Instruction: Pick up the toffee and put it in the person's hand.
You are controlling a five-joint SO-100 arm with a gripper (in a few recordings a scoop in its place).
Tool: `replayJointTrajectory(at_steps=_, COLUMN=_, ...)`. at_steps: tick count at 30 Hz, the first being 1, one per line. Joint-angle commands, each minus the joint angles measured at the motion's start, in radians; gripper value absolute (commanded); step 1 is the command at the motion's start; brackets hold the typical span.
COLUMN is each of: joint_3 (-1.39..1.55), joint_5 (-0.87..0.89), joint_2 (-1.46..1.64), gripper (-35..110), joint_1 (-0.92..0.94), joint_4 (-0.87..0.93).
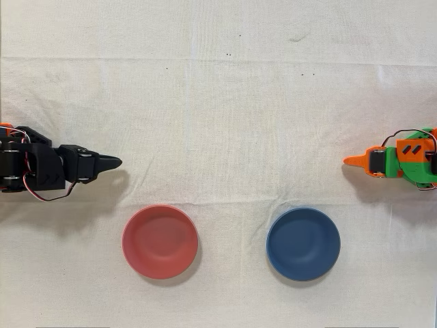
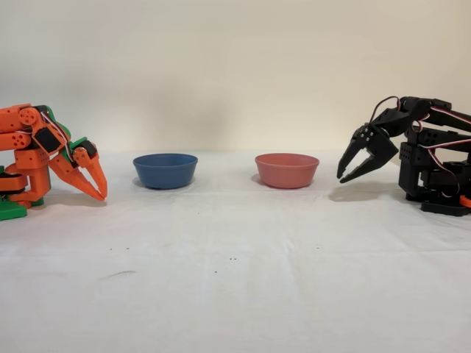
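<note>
My black gripper [image 1: 115, 162] rests low at the left edge of the overhead view, pointing toward the middle of the cloth. In the fixed view the same gripper [image 2: 343, 179] hangs at the right, tips down and just above the cloth. Its fingertips meet, it is shut, and nothing is held between them. The toffee is out of view. The person's hand is out of view too.
A red bowl [image 1: 160, 241] [image 2: 287, 170] and a blue bowl [image 1: 303, 244] [image 2: 165, 170] stand side by side on the white cloth; both look empty from overhead. The idle orange arm [image 1: 403, 160] [image 2: 44, 154] sits on the opposite side.
</note>
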Motion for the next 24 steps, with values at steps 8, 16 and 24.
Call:
replayJointTrajectory(at_steps=8, joint_3=0.038, joint_5=0.006, joint_2=0.071, gripper=0, joint_1=0.018, joint_4=-0.018)
replayJointTrajectory(at_steps=16, joint_3=0.097, joint_5=-0.014, joint_2=0.071, gripper=0, joint_1=0.018, joint_4=-0.04)
replayJointTrajectory(at_steps=24, joint_3=0.15, joint_5=-0.067, joint_2=0.071, gripper=1, joint_1=0.018, joint_4=-0.064)
